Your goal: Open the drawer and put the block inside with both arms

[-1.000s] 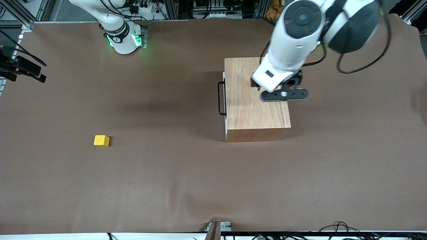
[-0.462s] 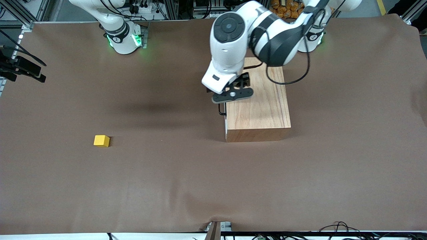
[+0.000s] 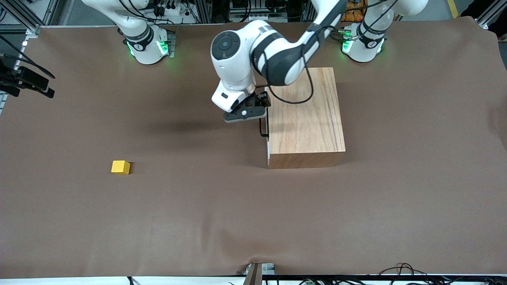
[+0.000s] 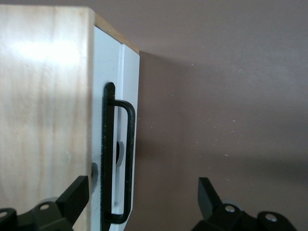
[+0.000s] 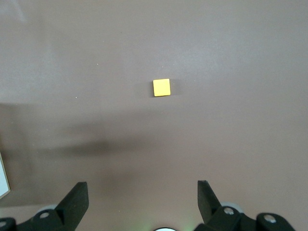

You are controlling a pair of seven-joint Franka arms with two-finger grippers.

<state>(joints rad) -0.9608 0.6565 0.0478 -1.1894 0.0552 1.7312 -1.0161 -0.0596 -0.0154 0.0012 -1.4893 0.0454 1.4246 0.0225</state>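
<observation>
Hovering over the black handle [image 3: 263,126] of the drawer [image 4: 120,139], at the white front panel of the wooden box [image 3: 304,114]: left gripper [image 3: 244,114], fingers [image 4: 74,196] spread wide, one over the box's top edge and the other over the bare brown table [image 3: 253,213], gripping nothing. Drawer sitting fully shut, panel flush with the box, handle pointing toward the right arm's end of the table. Box resting in the middle stretch of the table, toward the left arm's end, close to the edge along which the bases stand. Lying alone toward the right arm's end, nearer the front camera than the box and well apart from it: yellow block [image 3: 120,167]. Hanging high over the block, looking straight down on it: right gripper [image 5: 142,197], fingers spread wide, holding nothing.
</observation>
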